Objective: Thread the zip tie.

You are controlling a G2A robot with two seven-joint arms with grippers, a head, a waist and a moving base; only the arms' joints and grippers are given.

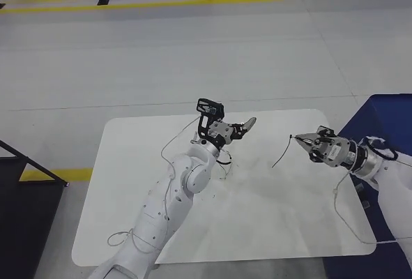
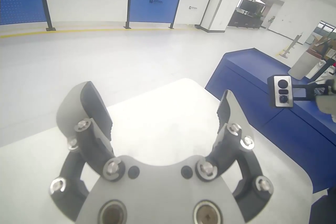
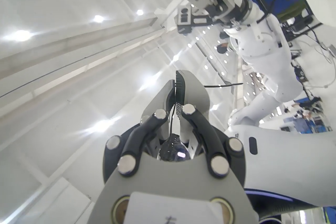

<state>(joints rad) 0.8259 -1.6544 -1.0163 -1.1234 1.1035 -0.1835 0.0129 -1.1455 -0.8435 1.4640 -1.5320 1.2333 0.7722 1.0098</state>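
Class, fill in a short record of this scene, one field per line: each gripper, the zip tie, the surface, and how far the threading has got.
left gripper: open, holding nothing, above the table
right gripper: shut on the zip tie
zip tie: thin, black, pinched near one end, the rest sticking out free
surface: white table
spacing: the grippers face each other, apart
threading: not yet done; the tie is an open strand, no loop

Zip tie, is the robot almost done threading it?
Not nearly. Done: the right end effector is shut on the zip tie, holding it above the table. In hand: the strip hangs loose with no loop, and the left end effector is open and empty, apart from it. Left: pushing the tail through the head.
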